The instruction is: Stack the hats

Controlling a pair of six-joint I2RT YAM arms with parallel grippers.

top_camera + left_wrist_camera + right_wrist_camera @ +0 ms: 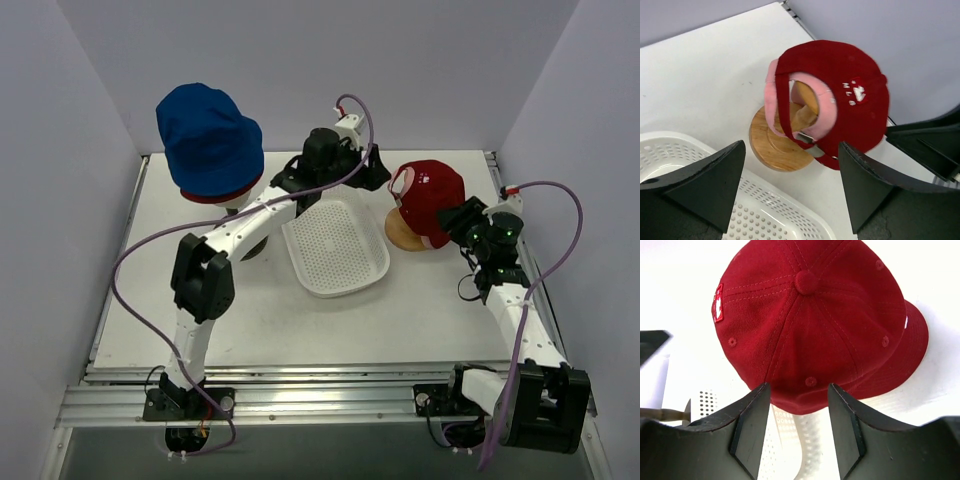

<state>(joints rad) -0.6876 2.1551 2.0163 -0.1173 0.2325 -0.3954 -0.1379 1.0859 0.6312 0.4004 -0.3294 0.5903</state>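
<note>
Right of the basket (pixel 335 250), the red peaked cap (pixel 432 195) covers the pink peaked cap (pixel 771 95). The left gripper (pixel 792 146) and right gripper (pixel 798 386) flank it, jaws apart.

The red cap (pixel 435 190) and the white basket (pixel 335 250) stand in the way; the near counter (pixel 400 320) is bare.

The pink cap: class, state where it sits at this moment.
In the left wrist view, the pink cap sits nested under the red cap on the wooden stand, just beyond the white basket, on the table's right side.
</note>
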